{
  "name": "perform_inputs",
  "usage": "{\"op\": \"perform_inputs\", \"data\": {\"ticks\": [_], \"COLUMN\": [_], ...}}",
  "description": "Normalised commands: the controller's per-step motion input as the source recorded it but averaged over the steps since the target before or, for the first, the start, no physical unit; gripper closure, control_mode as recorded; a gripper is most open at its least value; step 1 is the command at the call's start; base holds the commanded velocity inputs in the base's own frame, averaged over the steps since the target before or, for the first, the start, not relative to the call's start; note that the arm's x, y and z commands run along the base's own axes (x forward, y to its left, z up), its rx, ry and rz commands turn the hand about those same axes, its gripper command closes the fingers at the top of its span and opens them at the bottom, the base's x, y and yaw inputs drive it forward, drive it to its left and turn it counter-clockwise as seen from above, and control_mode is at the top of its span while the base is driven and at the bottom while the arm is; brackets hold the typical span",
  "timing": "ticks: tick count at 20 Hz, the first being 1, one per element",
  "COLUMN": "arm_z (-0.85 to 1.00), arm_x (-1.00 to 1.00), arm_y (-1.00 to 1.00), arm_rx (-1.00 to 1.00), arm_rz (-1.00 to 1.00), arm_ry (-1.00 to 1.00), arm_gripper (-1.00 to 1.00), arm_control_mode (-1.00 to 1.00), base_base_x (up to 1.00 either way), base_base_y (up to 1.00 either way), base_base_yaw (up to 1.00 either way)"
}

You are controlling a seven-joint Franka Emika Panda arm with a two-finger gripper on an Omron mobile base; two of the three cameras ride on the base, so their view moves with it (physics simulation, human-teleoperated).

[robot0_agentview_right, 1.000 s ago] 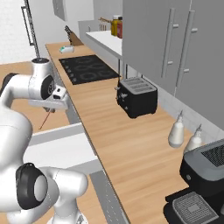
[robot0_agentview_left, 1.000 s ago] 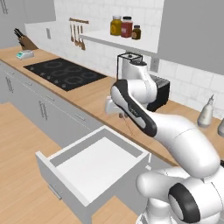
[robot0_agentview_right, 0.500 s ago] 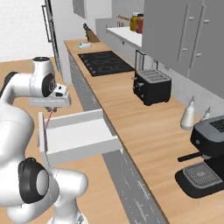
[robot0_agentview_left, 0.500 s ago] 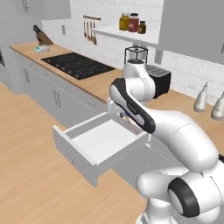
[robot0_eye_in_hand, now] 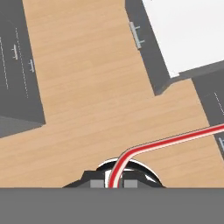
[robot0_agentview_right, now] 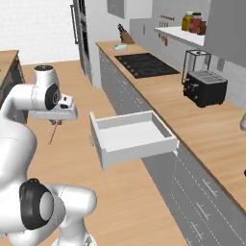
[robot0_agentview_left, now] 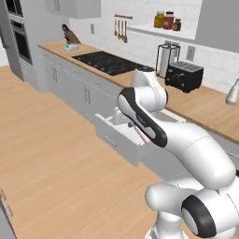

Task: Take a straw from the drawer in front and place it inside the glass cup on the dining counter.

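The gripper (robot0_eye_in_hand: pixel 114 183) hangs over the wooden floor (robot0_eye_in_hand: pixel 87 100) with the straw (robot0_eye_in_hand: pixel 166 141) pinched between its fingers, running up from the tips, bending, and stretching away to their right. Up and to the right of the fingers the drawer (robot0_eye_in_hand: pixel 183 35) stands pulled out, its handle (robot0_eye_in_hand: pixel 136 35) on the side facing them, and cabinet fronts (robot0_eye_in_hand: pixel 19 65) lie off to their left. In the right base view the drawer (robot0_agentview_right: pixel 132 137) juts from under the wall counter (robot0_agentview_right: pixel 192 115), toaster (robot0_agentview_right: pixel 206 89) and cooktop (robot0_agentview_right: pixel 144 65) on top, the gripper (robot0_agentview_right: pixel 54 121) well apart from it.
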Motion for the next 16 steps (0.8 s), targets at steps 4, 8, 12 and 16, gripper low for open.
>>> {"op": "perform_inputs", "data": {"ticks": [4,8,12,16], "arm_z": [0.00,0.00,0.00,0.00], "arm_x": [0.00,0.00,0.00,0.00], "arm_y": [0.00,0.00,0.00,0.00], "arm_rx": [0.00,0.00,0.00,0.00], "arm_rz": [0.00,0.00,0.00,0.00], "arm_ry": [0.00,0.00,0.00,0.00], "arm_gripper": [1.00,1.00,1.00,1.00], "arm_control_mode": [1.00,1.00,1.00,1.00], "base_base_x": [-0.72,-0.61,-0.07,0.11], "base_base_y": [0.83,0.77,0.99,1.00], "base_base_yaw": [0.00,0.00,0.00,0.00]}}
